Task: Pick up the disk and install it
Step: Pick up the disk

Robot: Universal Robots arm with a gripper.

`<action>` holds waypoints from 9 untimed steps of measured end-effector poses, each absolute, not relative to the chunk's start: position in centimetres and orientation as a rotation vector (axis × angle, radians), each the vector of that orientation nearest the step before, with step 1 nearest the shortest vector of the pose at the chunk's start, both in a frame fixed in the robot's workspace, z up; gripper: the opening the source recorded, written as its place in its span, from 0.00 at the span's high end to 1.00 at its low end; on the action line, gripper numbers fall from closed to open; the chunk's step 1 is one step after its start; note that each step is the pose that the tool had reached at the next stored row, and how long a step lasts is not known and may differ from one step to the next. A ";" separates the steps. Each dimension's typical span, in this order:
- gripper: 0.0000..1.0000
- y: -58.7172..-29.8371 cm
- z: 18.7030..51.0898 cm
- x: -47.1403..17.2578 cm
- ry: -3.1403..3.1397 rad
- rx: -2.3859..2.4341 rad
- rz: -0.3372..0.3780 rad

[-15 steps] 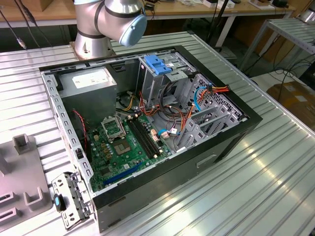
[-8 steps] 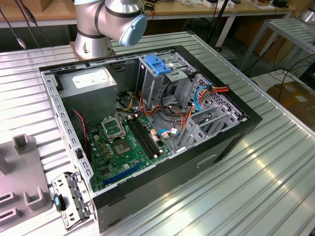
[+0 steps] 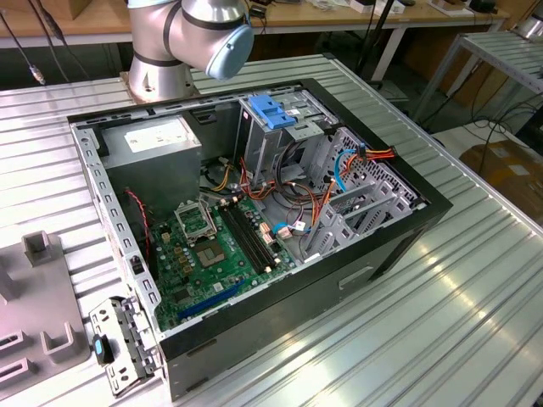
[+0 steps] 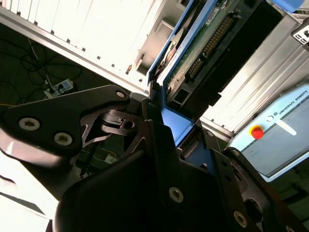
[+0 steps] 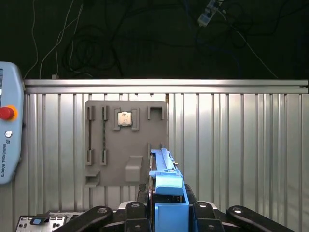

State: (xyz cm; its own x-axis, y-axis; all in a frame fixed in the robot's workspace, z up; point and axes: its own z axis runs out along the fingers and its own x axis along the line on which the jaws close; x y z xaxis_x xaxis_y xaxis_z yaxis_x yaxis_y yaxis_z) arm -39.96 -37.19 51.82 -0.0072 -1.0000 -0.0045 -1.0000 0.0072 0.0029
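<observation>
Nearest the camera in both wrist views, the gripper (image 5: pixel 166 200) (image 4: pixel 179 129) is seen clamped on the disk (image 5: pixel 165 166) (image 4: pixel 205 41), its black fingers (image 5: pixel 144 209) pressed against the 2 blue side rails. The disk is held edge-on and clear of the table. In the second wrist view its green circuit-board underside and a row of connector pins are turned to the camera; a small white label can be made out on that face.

Beyond the disk, in the first wrist view, a flat grey fixture plate (image 5: pixel 140 145) is seen lying on the ribbed metal table (image 5: pixel 241 145). 1 square processor chip (image 5: pixel 125 118) is seated in a pocket of the plate, and a thin memory stick (image 5: pixel 105 137) lies in a slot beside it. At the table's edge a teach pendant (image 5: pixel 9 140) (image 4: pixel 282 140) with a red button (image 5: pixel 6 113) (image 4: pixel 256 131) is found; a maker's name is printed on it. Past the table, cables and a power strip (image 5: pixel 210 10) (image 4: pixel 60 87) are spread on the dark floor.

In the exterior view an open computer case (image 3: pixel 399 233) is laid on the table, with the arm (image 3: pixel 187 38) behind it. Inside are seen a green motherboard (image 3: pixel 204 254), a grey power-supply box (image 3: pixel 157 146) bearing a white sticker of print too small to read, and a metal cage (image 3: pixel 259 148) under a blue cap (image 3: pixel 271 111).
</observation>
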 end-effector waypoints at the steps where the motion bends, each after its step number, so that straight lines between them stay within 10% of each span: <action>1: 0.63 -37.2 51.8 -39.9 2.229 -2.213 0.008; 9: 0.63 -37.2 51.8 -39.2 2.229 -2.213 0.008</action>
State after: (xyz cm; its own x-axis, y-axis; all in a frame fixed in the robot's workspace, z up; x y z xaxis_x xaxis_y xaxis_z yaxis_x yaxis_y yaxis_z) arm -39.23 -37.19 51.82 -0.0071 -1.0000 -0.0045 -1.0000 0.0071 0.0029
